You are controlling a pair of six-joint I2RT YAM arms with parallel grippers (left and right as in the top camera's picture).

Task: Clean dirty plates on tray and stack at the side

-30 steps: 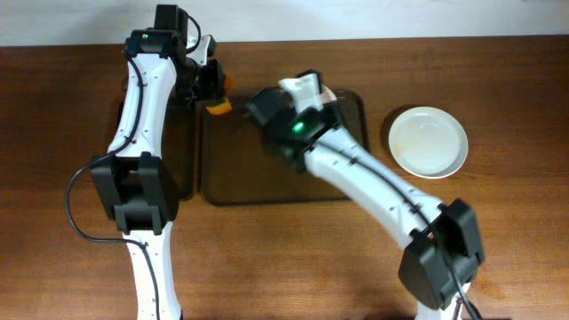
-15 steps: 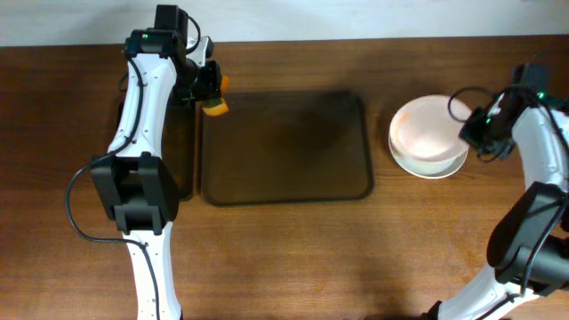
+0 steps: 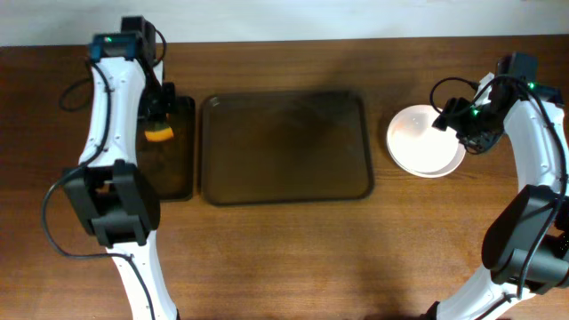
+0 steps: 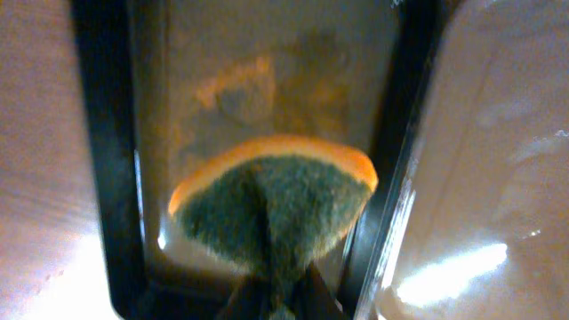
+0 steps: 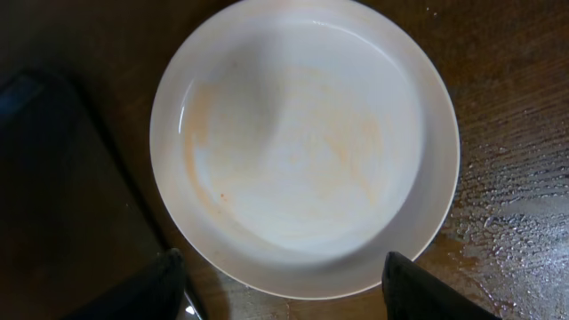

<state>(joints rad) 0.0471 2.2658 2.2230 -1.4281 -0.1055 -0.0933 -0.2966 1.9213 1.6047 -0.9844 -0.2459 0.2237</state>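
Observation:
The white plates [image 3: 425, 142] lie stacked on the table right of the brown tray [image 3: 284, 151], which holds nothing. The top plate [image 5: 302, 142] shows faint orange streaks. My right gripper [image 3: 462, 124] hovers at the stack's right edge, open; in the wrist view its gripper [image 5: 293, 295] has dark fingertips [image 5: 164, 286] standing wide apart, clear of the plate's near rim. My left gripper [image 3: 158, 123] is over the small black tray and shut on an orange sponge [image 3: 159, 135]. Seen from that wrist, the sponge [image 4: 276, 200] turns its green scouring side to the camera above the gripper [image 4: 276, 304].
The small black tray [image 3: 175, 178] lies just left of the brown tray, its bottom smeared orange [image 4: 240, 89]. Water drops cover the wood right of the plates [image 5: 516, 222]. Both arms reach in from the near table edge.
My right arm carried a plate from the brown tray to the stack at the right, and its jaws opened. My left arm moved the sponge left, from the brown tray's corner to over the black tray.

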